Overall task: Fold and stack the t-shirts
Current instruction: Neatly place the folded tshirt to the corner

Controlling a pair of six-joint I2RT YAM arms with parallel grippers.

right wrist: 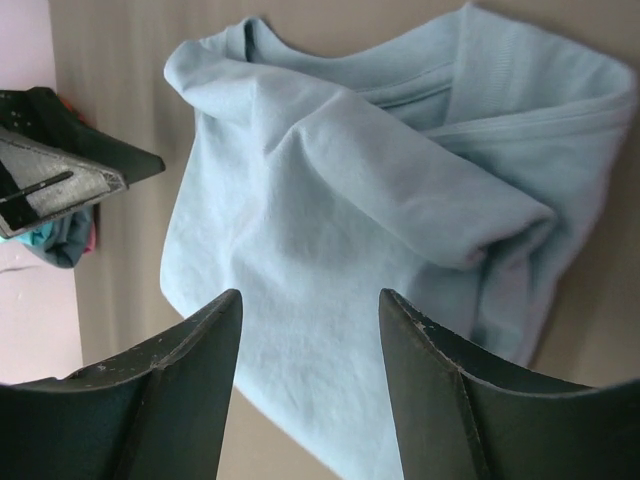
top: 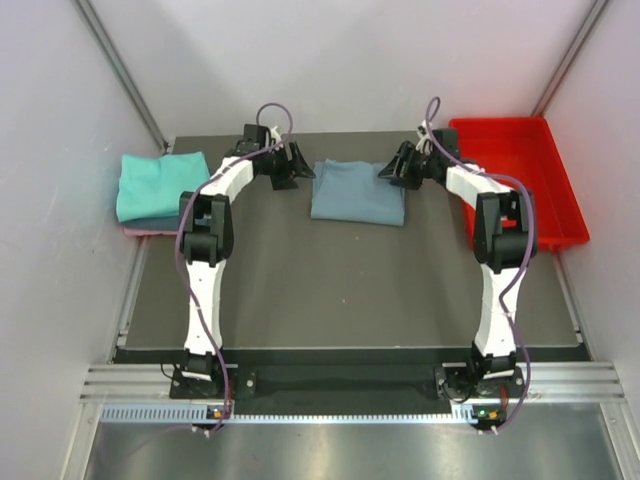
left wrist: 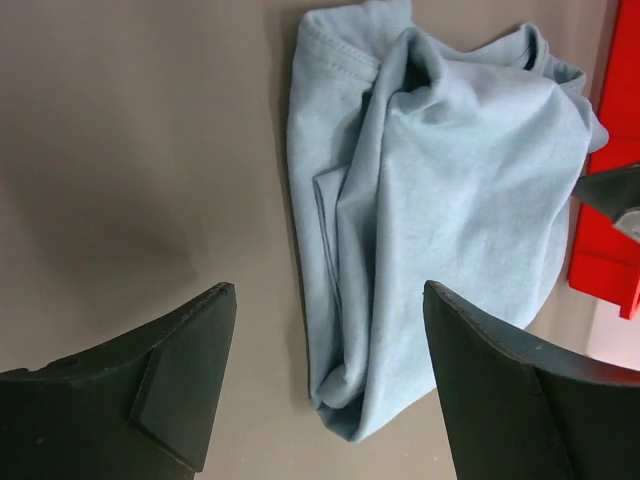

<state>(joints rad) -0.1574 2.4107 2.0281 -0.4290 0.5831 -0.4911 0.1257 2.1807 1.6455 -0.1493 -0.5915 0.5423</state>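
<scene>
Grey-blue t-shirt (top: 357, 192) lies between both end effectors (top: 300, 164) (top: 392, 169).

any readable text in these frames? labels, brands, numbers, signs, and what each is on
No readable text in any view.
grey-blue t-shirt: plain cloth, no print or label showing.
teal t-shirt: plain, nothing printed.
red tray: no marking visible.
slotted strip on the near rail: only a fine repeating pattern, too small to tell if it carries any marks.
</scene>
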